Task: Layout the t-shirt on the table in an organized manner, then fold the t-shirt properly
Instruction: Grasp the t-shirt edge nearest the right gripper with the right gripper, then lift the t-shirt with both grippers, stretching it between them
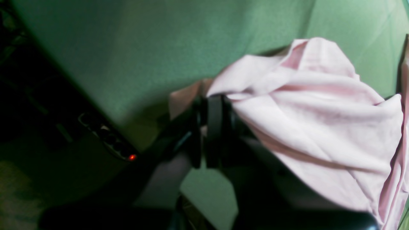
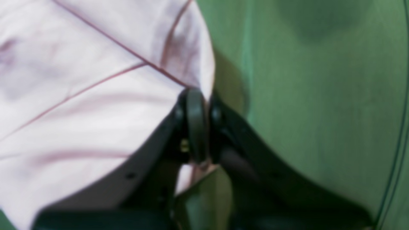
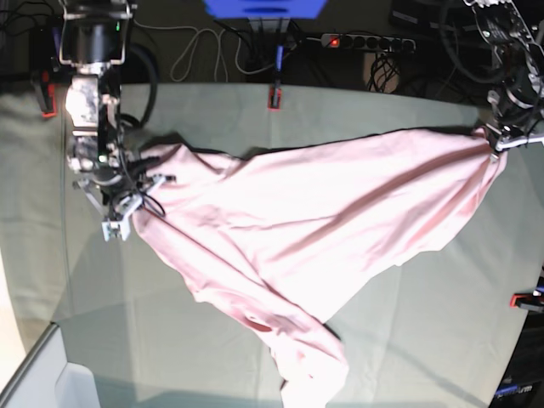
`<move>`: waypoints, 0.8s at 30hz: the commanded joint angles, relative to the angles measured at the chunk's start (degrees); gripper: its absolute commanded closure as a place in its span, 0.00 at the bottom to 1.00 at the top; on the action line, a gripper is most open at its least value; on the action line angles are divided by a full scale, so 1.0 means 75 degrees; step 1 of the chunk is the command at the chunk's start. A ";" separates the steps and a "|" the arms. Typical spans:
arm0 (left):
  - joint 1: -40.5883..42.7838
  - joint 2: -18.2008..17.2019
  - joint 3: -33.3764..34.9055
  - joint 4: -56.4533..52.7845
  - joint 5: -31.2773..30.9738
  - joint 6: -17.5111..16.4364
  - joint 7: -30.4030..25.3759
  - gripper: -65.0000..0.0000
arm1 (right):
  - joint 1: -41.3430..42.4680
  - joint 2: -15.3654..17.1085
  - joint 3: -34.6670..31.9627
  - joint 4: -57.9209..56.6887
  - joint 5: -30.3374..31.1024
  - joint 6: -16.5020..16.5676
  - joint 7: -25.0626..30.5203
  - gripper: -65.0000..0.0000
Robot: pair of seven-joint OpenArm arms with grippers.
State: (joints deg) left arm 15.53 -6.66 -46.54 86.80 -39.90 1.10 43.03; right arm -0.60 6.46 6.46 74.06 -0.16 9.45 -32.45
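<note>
Across the middle of the base view, the pink t-shirt [image 3: 323,221] stretches taut over the green table [image 3: 425,340]. At far right the left gripper [image 3: 495,143] pinches one corner; at left the right gripper [image 3: 127,204] is clamped on the opposite edge. A loose tail droops toward bottom centre.

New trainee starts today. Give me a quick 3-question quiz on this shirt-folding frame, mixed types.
1. True or false: both grippers are shut on the t-shirt.
2. In the base view, which arm holds the shirt's right-hand end: A) left, B) right?
3. Is the shirt flat on the table or stretched and bunched?

Key:
1. True; left gripper and right gripper both pinch fabric.
2. A.
3. Stretched between the arms, a fold trailing toward the near edge.
</note>
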 commanded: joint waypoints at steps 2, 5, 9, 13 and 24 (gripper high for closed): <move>-0.0002 -0.0162 -0.0071 0.0165 -0.0054 -0.0024 -0.0093 1.00 | -0.0313 0.0059 0.0059 0.0821 -0.0019 0.0000 0.0089 1.00; -0.0002 -0.0197 -0.0083 0.0177 -0.0054 -0.0024 -0.0093 1.00 | -0.1051 0.0153 0.0106 0.2251 -0.0019 0.0000 0.0077 1.00; -0.0025 -0.0513 -0.0083 0.0107 -0.0054 -0.0024 -0.0116 1.00 | -0.2176 0.0329 0.0528 0.4033 -0.0007 0.0000 0.0089 1.00; -0.0095 -0.0677 -0.0071 0.0060 0.0016 -0.0024 -0.0163 1.00 | -0.2844 0.0329 0.0938 0.4466 -0.0007 0.0000 0.0101 1.00; -0.0693 -0.0595 -0.0024 -0.1136 -0.0066 -0.0036 -0.0093 0.86 | -0.2915 0.0094 0.0950 0.4209 0.0004 0.0000 0.0101 1.00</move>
State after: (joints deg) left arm 10.87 -10.17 -46.44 77.19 -39.88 1.10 43.22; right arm -22.72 6.66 13.21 104.47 0.25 10.07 -33.01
